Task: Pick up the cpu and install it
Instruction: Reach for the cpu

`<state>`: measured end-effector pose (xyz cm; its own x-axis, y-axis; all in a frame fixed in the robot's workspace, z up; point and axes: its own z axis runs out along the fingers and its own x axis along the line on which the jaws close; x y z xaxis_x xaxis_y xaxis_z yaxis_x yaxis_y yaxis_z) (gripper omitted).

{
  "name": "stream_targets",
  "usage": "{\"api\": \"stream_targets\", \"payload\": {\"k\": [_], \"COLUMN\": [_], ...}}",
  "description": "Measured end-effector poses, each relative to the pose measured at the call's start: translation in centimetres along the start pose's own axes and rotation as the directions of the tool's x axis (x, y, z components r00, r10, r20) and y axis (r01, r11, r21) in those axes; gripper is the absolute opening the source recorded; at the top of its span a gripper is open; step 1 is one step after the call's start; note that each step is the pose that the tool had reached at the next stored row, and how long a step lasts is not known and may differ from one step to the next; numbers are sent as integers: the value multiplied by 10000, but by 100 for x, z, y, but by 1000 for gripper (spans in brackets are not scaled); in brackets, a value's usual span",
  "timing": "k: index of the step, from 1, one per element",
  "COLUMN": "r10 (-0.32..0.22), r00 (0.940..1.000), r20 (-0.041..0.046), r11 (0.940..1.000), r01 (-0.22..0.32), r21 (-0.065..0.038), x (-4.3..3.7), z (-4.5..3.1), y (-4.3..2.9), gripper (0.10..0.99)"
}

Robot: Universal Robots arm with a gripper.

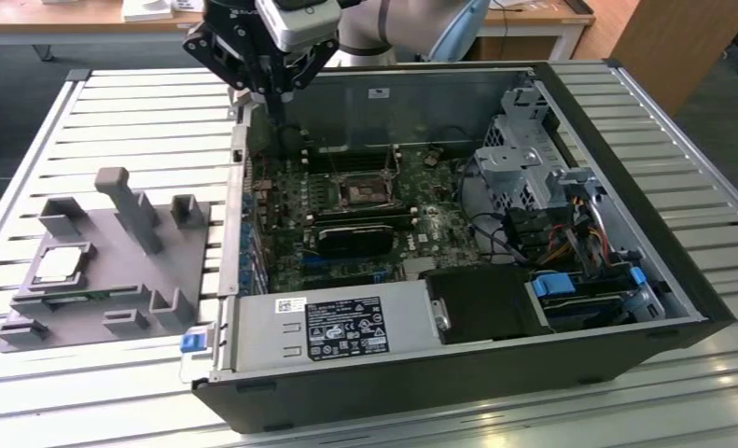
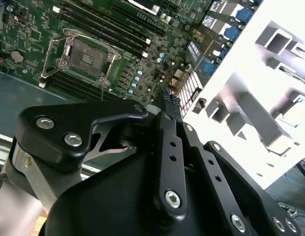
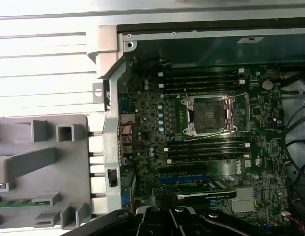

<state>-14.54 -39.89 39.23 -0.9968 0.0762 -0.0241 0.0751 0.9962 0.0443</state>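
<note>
Fingers [image 2: 168,123] pressed together, pinching nothing; the gripper [image 1: 272,112] hangs above the case [image 1: 468,383], over its wall at the exterior view's left. The cpu [image 1: 60,264] lies on the holder [image 1: 119,273] outside that wall, well apart from the gripper.

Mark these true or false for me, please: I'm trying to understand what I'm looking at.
1. The cpu lies on the grey holder block. True.
2. The hand is holding the cpu. False: it holds nothing and hovers over the computer case, far from the cpu.
3. The socket on the motherboard has no chip in it. True.
4. The computer case is closed. False: its side is off and the motherboard is exposed.
5. The holder block sits inside the case. False: it stands on the slatted table beside the case, at the exterior view's left.
</note>
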Motion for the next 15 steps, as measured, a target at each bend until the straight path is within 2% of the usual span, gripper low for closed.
{"api": "stream_targets", "payload": {"k": [15], "r10": [0], "r00": [10000], "r20": [0], "r11": [10000], "r01": [0], "r21": [1], "x": [68], "z": [-2], "y": [-5], "gripper": [106]}}
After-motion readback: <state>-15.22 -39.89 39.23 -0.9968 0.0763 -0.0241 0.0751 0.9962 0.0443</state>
